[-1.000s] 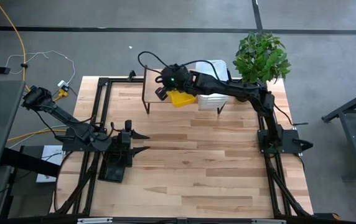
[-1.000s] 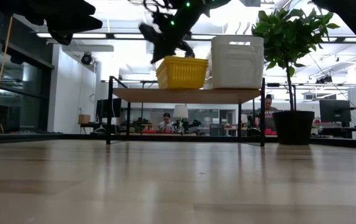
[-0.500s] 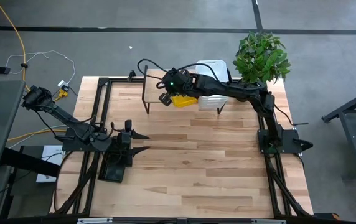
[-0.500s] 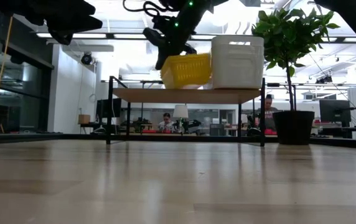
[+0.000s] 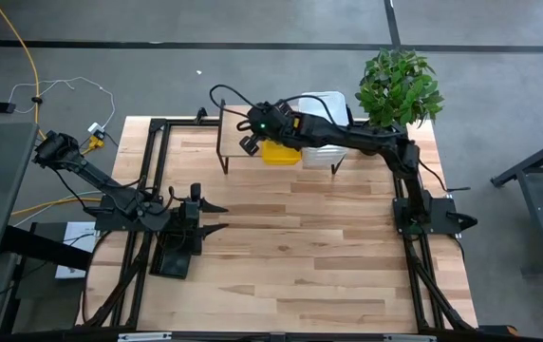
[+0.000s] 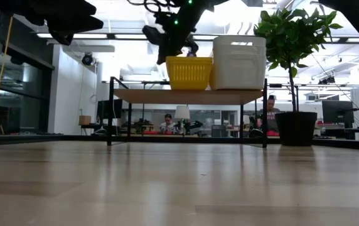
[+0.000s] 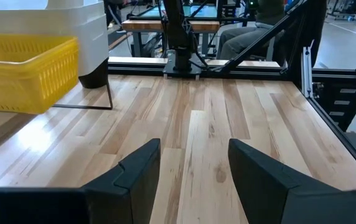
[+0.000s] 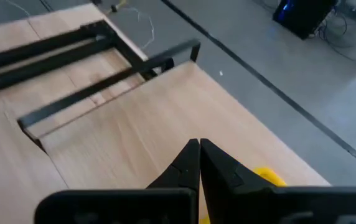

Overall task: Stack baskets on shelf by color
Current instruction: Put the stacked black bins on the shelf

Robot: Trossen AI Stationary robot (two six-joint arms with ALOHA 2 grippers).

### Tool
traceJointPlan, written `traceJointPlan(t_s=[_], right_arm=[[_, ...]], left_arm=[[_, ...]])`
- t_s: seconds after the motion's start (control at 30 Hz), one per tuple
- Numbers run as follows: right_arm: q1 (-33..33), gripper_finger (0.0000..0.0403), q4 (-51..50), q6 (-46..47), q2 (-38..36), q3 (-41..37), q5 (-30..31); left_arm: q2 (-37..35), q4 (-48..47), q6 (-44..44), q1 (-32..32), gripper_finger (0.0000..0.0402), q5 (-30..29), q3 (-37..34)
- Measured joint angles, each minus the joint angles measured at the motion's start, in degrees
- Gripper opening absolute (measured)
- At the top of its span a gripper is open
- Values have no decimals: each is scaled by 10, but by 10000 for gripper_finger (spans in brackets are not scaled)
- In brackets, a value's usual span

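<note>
Yellow basket [image 6: 189, 73]: now seated level on the shelf [image 6: 189, 96], touching the white baskets [image 6: 239, 61] beyond it, having been tilted half a second ago; placement judged nearly complete. Right gripper [image 6: 174, 39]: at the basket's left rim, fingers pressed together, whether pinching the rim or empty hidden from every view. Left gripper [image 7: 193, 163]: parked well apart, fingers partly open, holding nothing; black baskets not visible.

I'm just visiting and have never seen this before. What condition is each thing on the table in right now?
Yellow basket: upright on the shelf, beside the white one.
White basket: upright on the shelf, nobody holding it.
Shelf: standing, carrying both baskets.
Right tool: shut, at the yellow basket's edge.
Left tool: open, waiting well above the table.
Plant: upright in its pot.
</note>
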Motion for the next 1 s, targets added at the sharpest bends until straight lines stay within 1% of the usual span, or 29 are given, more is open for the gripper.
traceJointPlan(t_s=[0.07,0.23,0.3,0.4,0.53,0.63,0.73,0.87,1.0], right_arm=[[1,0,12,-6,-6,0,-3],[23,0,-24,-57,-44,34,-15],[42,0,-48,-80,-67,37,-21],[81,0,-111,-95,-101,29,-21],[144,0,-169,-98,-142,-15,9],[192,0,-170,-82,-184,-96,27],[231,0,-116,-55,-249,-219,43],[282,0,11,0,-359,-410,67],[344,0,206,11,-448,-592,79]], left_arm=[[0,0,0,0,176,0,0],[0,-4,0,0,176,0,0],[0,-7,0,0,176,0,0],[0,-14,0,0,176,0,0],[0,-15,0,0,176,0,0],[0,-15,-12,0,176,2,0],[0,-15,-24,0,176,7,0],[0,-13,-26,0,176,9,0],[0,-11,-26,0,176,4,0]])
